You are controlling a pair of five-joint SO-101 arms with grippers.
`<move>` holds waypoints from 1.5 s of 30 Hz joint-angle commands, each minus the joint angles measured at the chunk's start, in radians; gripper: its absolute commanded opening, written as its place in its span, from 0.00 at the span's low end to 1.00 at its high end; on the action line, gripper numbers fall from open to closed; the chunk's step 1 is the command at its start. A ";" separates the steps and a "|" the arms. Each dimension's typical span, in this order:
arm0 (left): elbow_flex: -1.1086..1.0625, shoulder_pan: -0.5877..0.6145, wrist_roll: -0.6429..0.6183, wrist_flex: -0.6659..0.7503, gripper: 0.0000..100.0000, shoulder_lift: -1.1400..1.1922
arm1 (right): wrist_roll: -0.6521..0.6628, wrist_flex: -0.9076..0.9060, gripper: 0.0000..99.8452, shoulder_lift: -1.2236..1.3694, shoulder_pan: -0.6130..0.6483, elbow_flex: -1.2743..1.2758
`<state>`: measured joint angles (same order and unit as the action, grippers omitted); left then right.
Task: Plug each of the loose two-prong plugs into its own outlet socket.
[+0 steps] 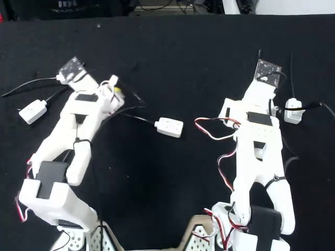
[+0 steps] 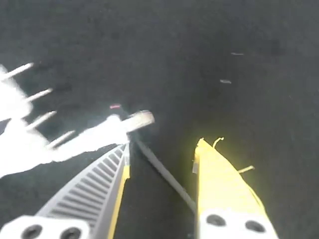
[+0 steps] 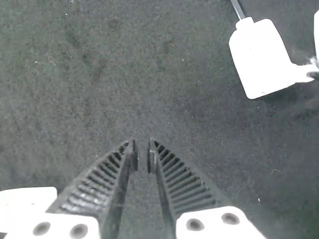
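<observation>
Landmark: centre socket block (image 1: 169, 127), white, flat on the black table (image 1: 172, 47), between the 2 arms.

Left claw (image 1: 113, 90) (image 2: 162, 149): up and left of the centre socket block, near it. Fingers part open. A thin black cable (image 2: 167, 179) (image 1: 140, 120) runs through the gap; whether it touches a finger I cannot tell. In the high view this cable leaves the centre socket block toward the claw. Just beyond the tips is a white pronged plug (image 2: 30, 144), blurred; prong count cannot be told.

Right claw (image 3: 141, 149): well right of the centre socket block, over bare table. Fingers almost pressed together, with a thin slit between the tips.

Right socket block (image 1: 293, 111) (image 3: 259, 57): white, far right of the centre socket block, just beside the right arm, on the table, dark lead attached.

Left socket block (image 1: 32, 111): white, far left of the centre socket block, flat on the table, lead attached, just beside the left arm.

Whether any socket holds a plug: cannot tell.
</observation>
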<state>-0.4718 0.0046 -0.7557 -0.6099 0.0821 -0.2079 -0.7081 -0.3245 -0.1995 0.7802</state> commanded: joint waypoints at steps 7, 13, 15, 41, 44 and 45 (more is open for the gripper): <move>0.001 0.056 -0.020 -0.006 0.21 0.051 | -0.008 0.023 0.04 -0.039 -0.020 -0.047; 0.070 0.136 0.051 -0.123 0.21 -0.021 | -0.008 0.023 0.04 -0.039 -0.020 -0.047; 0.101 0.160 0.130 -0.147 0.21 -0.041 | -0.008 0.023 0.04 -0.039 -0.020 -0.047; 0.143 0.226 1.054 -0.157 0.21 0.009 | -0.008 0.023 0.04 -0.039 -0.020 -0.047; 0.145 0.223 1.074 -0.153 0.21 0.057 | -0.008 0.023 0.04 -0.039 -0.020 -0.047; 0.145 0.220 1.085 -0.152 0.21 0.074 | -0.008 0.023 0.04 -0.039 -0.020 -0.047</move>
<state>-0.3675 0.2286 0.2908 -0.7649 0.1297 -0.2079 -0.7066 -0.3245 -0.1995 0.7802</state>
